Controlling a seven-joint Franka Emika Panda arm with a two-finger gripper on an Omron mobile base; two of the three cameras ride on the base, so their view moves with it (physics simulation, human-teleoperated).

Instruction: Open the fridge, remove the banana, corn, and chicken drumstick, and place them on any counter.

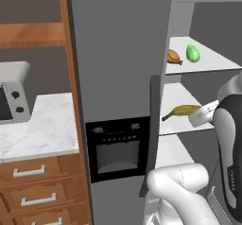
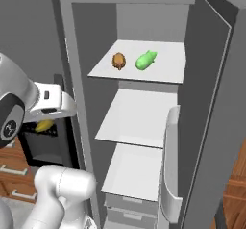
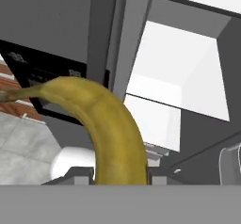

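Note:
My gripper is shut on the yellow banana, which curves up and to the left in the hand view. In the right base view the banana hangs under the hand, outside the fridge and in front of its shut left door. The right door stands wide open. On the top shelf lie the orange-brown chicken drumstick and, to its right, the green corn. The banana juts left from the gripper. The marble counter lies left of the fridge.
A grey microwave stands on the counter's left part. The black dispenser panel is on the shut left door. The middle shelf and lower shelf are bare. Wooden drawers sit below the counter.

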